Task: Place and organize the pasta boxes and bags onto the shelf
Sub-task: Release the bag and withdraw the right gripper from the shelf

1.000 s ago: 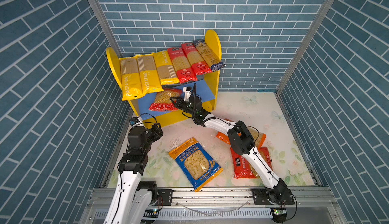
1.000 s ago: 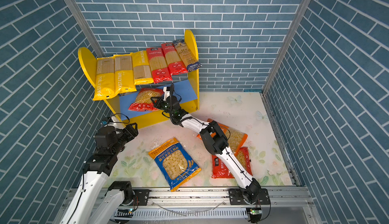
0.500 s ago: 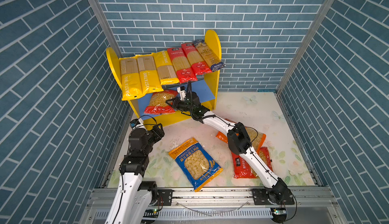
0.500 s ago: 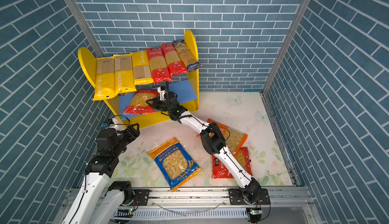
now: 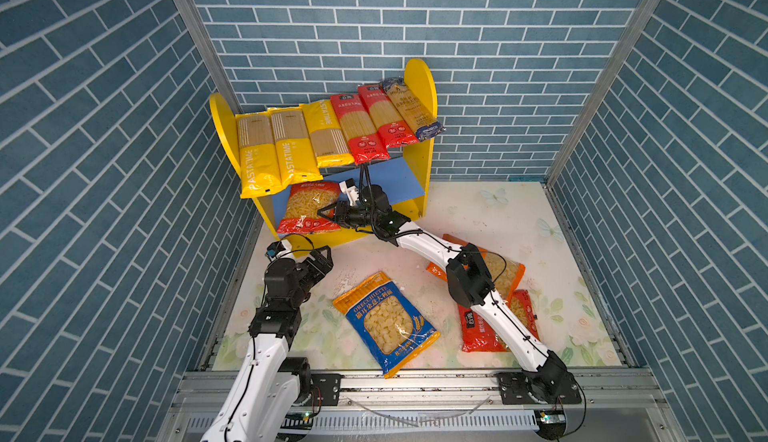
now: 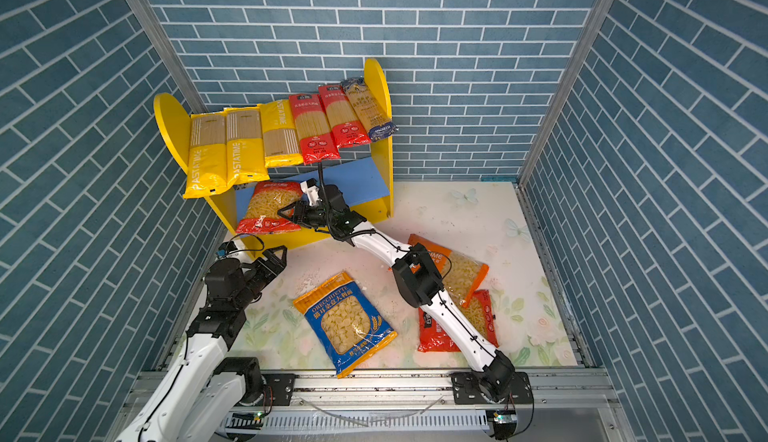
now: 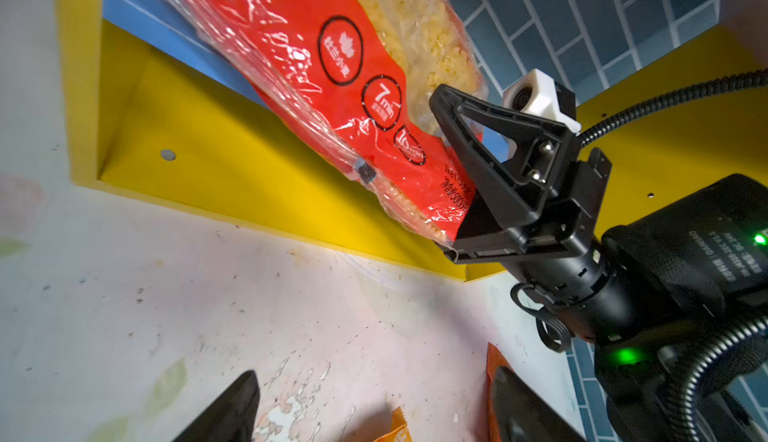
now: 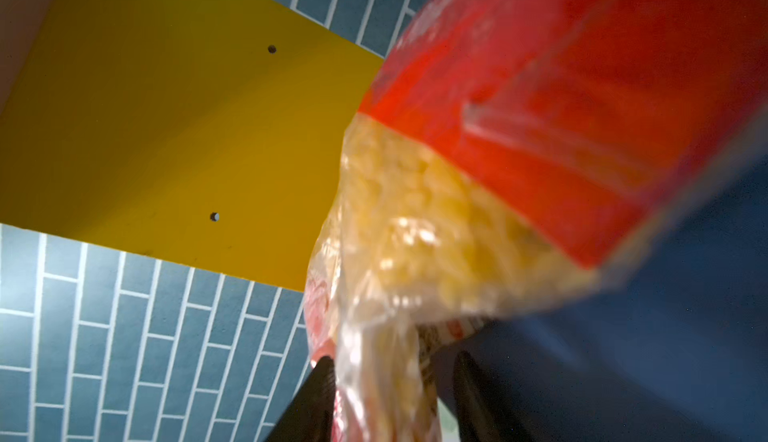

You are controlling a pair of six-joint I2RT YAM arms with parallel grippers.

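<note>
My right claw (image 5: 328, 215) stands parted around an edge of the red pasta bag (image 5: 309, 207), at the front-left corner of the blue lower board (image 5: 399, 180) of the shelf (image 5: 422, 83); my left claw (image 5: 322, 255) gapes empty.

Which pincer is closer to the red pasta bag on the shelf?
Right. The right pincer is at the edge of the red pasta bag, jaws either side of it. The left pincer hangs over the floral tabletop in front of the shelf, apart.
</note>
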